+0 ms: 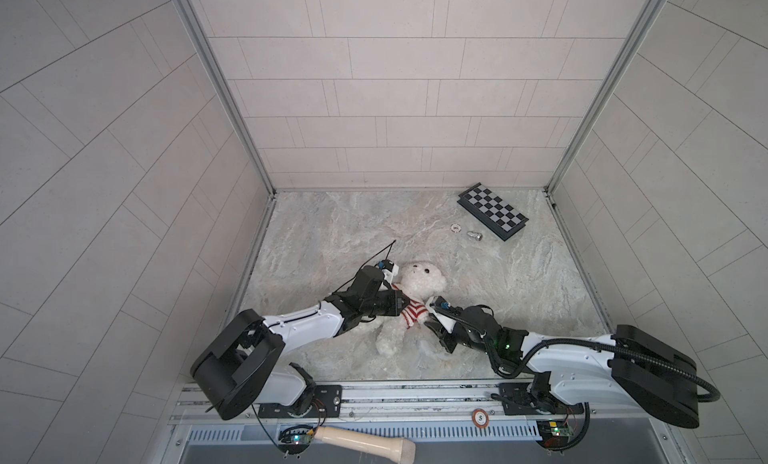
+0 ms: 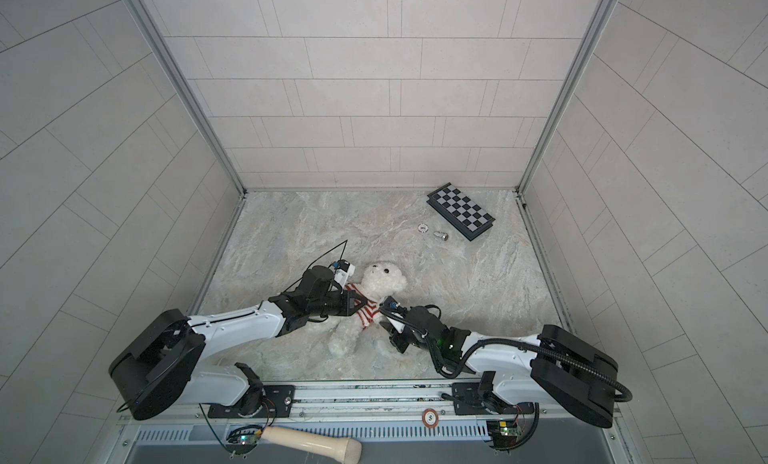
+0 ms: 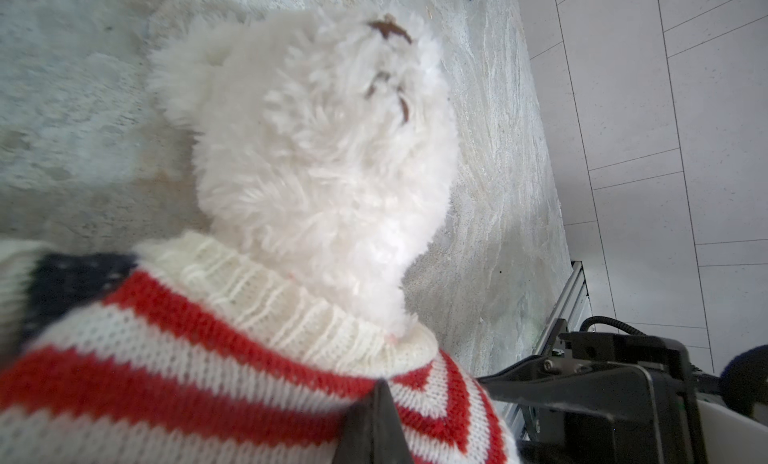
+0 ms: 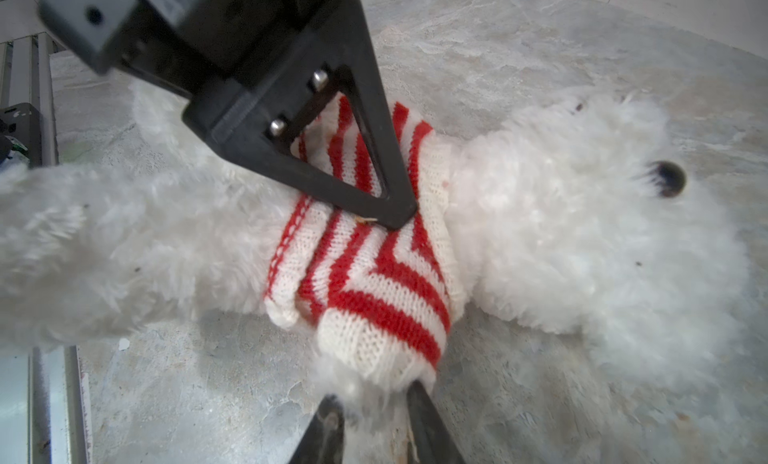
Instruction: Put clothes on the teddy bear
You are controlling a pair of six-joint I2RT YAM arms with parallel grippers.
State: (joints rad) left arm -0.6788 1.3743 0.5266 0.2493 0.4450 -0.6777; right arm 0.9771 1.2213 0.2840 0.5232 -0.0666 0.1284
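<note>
The teddy bear (image 1: 422, 279) (image 2: 382, 279) lies on its back on the marble table, head toward the back wall. A red-and-white striped knit sweater (image 1: 415, 314) (image 4: 374, 283) sits around its neck and chest. My left gripper (image 1: 405, 306) (image 3: 380, 393) is shut on the sweater's fabric at the chest; the right wrist view shows its black tip (image 4: 395, 222) dug into the knit. My right gripper (image 1: 430, 324) (image 4: 376, 403) is at the bear's sleeved arm. Its jaws stand apart, with the fluffy paw poking out of the sleeve between them.
A folded chessboard (image 1: 492, 211) lies at the back right, with a poker chip (image 1: 456, 227) and a small metal piece (image 1: 473, 235) beside it. A wooden handle (image 1: 365, 441) and a chip (image 1: 480, 417) rest by the front rail. Walls close three sides.
</note>
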